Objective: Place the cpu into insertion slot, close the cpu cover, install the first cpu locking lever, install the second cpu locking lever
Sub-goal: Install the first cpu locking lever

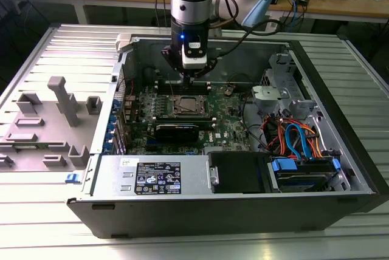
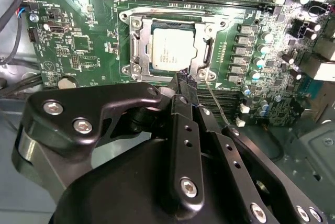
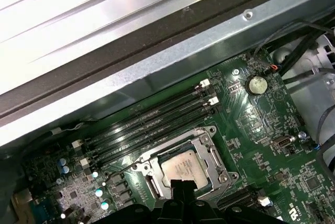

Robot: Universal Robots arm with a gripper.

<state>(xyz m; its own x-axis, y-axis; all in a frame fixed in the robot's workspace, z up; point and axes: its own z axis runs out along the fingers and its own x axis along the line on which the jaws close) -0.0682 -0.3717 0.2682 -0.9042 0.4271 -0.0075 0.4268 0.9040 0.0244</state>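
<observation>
The cpu (image 2: 171, 50) lies flat in its socket on the green board, its silver top showing through the open middle of the cpu cover (image 2: 137, 46). The cover's silver metal frame lies down around the chip. A thin wire locking lever (image 2: 219, 106) sticks out slantwise from the socket's corner beside my fingertips. My gripper (image 2: 183, 80) is shut with nothing between its fingers, its tips just off the socket's edge. In the first wrist view the gripper (image 3: 180, 186) hangs right over the edge of the cpu (image 3: 183, 167). The exterior view has the gripper (image 1: 189, 76) above the socket (image 1: 185, 107).
Long black memory slots (image 3: 152, 124) run beside the socket, towards the case wall (image 3: 157, 62). A long black card (image 1: 176, 131) lies on the socket's other side. The power supply (image 1: 155, 178) and a cable bundle (image 1: 298, 138) fill the case front and the exterior view's right. Grey fixtures (image 1: 61, 102) stand outside.
</observation>
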